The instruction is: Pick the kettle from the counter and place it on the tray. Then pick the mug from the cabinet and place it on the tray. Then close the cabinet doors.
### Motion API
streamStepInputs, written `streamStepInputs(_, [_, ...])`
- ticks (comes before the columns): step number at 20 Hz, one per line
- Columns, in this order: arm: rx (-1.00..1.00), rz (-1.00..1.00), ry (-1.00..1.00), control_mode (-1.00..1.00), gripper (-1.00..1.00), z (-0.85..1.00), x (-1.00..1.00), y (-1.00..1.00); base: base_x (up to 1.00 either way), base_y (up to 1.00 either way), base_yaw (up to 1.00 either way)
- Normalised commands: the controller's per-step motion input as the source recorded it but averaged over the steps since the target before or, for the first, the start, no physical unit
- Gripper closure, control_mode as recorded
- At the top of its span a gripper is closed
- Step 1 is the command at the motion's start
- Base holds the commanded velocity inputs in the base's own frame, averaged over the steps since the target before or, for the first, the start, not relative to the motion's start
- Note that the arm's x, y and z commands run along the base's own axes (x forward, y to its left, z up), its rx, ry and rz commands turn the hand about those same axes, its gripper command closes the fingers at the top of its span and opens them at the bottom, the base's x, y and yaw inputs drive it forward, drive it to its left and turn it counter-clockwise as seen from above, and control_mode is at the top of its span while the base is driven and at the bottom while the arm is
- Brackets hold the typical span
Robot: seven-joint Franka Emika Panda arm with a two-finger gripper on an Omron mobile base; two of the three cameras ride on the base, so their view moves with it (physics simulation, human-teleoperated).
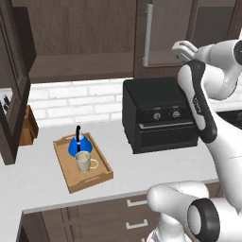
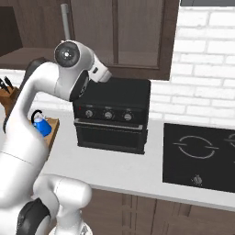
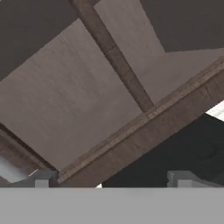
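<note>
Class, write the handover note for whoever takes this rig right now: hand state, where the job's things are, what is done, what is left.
Hand: open, holding nothing, raised near the cabinet interior.
Kettle and mug: both on the tray, which sits on the counter left of the black oven.
Done: kettle placed, mug placed.
Left: close the cabinet doors; the left door stands swung open. The door with the silver handle looks about shut, but check it.
</note>
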Motion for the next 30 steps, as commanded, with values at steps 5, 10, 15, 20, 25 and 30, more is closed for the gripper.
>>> streamStepInputs(5, [-0.32,0.19,0.00,-1.00,-1.00,0.06,-0.61,0.18,0.00,0.00,0.00])
streamStepInputs(10, [-0.33,0.24,0.00,-1.00,-1.00,0.04,-0.57,0.20,0.00,0.00,0.00])
streamStepInputs(15, [-0.27,0.24,0.00,-1.00,-1.00,0.05,-0.54,0.17,0.00,0.00,0.00])
streamStepInputs(20, [-0.25,0.22,0.00,-1.00,-1.00,0.09,-0.51,0.20,0.00,0.00,0.00])
streamStepInputs(25, [-0.24,0.22,0.00,-1.00,-1.00,0.10,-0.50,0.23,0.00,0.00,0.00])
streamStepInputs(30, [-0.23,0.21,0.00,-1.00,-1.00,0.07,-0.44,0.28,0.00,0.00,0.00])
